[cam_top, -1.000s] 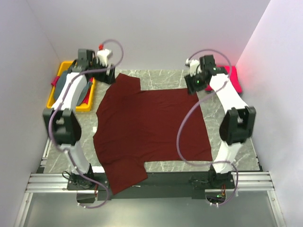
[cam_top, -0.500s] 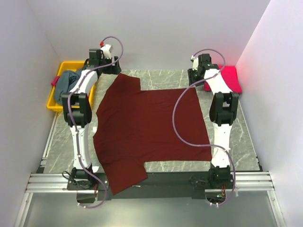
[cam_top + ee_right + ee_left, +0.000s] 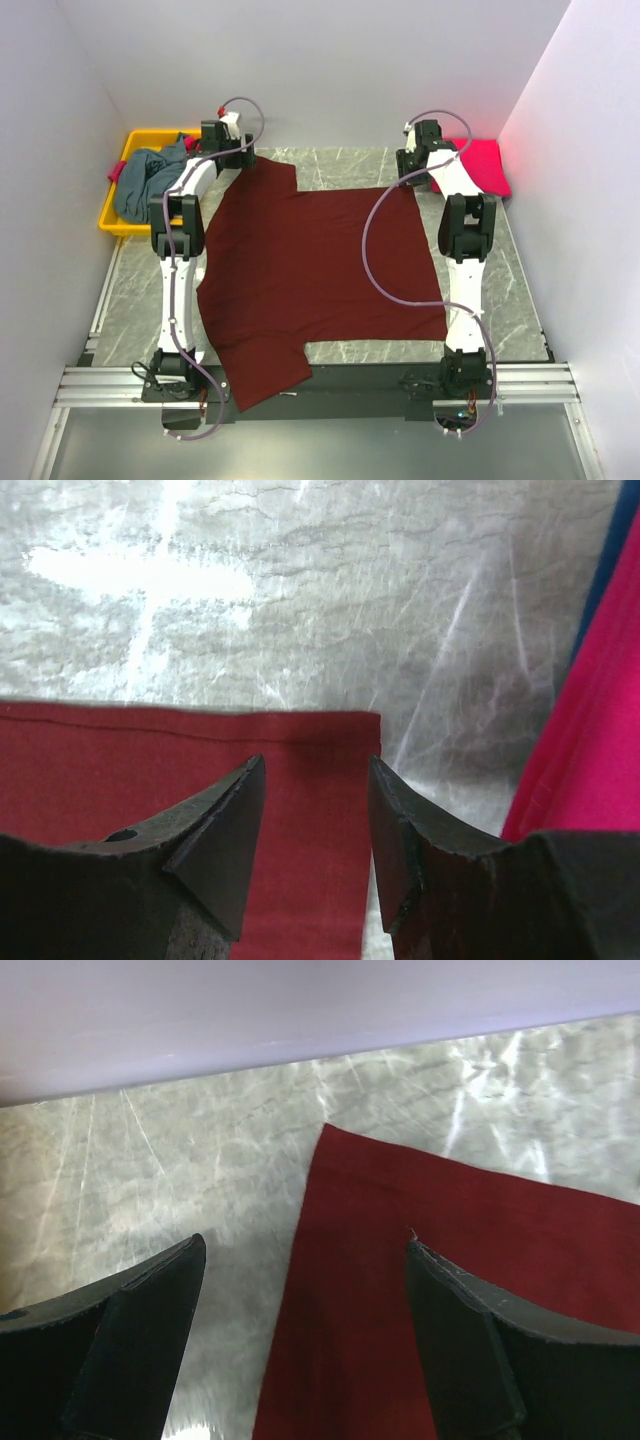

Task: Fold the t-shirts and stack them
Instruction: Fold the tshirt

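The dark maroon t-shirt (image 3: 320, 270) lies spread flat across the middle of the marble-patterned counter (image 3: 340, 168), collar side to the left and hem to the right. Its far sleeve reaches up toward the back left, and its near sleeve runs past the counter's front edge onto the dark strip by the arm bases.

Both arms are stretched out toward the far side. The left pincer (image 3: 305, 1250) hangs over the tip of the far sleeve with its jaws wide apart. In its own camera one finger (image 3: 150, 1330) sits above bare counter and the other over maroon cloth, with the sleeve's straight edge running between them. It holds nothing.

The right pincer (image 3: 315, 770) is at the far right corner of the hem. Its jaws stand at a narrow gap — parted, with the stitched hem edge and its corner showing between the tips. Whether the tips touch the cloth cannot be told.

The bright pink-red t-shirt (image 3: 482, 165) lies in the far right corner of the counter, just beside the right pincer and apart from the maroon hem — a thin blue strip (image 3: 610, 550) shows along its edge. The grey-blue t-shirt (image 3: 145, 180) is bunched in the yellow bin (image 3: 110, 218) at the far left, lying inside its rim.
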{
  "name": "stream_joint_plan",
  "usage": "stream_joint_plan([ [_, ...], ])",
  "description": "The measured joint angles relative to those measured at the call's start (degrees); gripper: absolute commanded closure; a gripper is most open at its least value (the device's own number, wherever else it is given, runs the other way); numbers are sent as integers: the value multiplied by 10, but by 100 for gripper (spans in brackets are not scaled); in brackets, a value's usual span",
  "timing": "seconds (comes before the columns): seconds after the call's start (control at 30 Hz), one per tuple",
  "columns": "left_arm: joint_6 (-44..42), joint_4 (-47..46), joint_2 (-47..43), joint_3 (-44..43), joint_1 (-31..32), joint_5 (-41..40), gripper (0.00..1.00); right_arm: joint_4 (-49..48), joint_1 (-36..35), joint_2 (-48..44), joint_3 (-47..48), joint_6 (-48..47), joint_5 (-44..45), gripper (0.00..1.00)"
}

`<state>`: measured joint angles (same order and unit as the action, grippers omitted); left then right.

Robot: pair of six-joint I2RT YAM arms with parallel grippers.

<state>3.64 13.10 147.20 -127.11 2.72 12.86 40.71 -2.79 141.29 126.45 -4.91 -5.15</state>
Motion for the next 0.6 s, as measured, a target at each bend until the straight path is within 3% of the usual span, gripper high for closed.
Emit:
stream_joint_plan([
  [0.2,0,1,36,-42,0,-3,17,0,0,23,10,7,-1,48],
  [0.6,-30,1,59,-73,16,-5,36,-1,0,24,11,21,-1,47],
])
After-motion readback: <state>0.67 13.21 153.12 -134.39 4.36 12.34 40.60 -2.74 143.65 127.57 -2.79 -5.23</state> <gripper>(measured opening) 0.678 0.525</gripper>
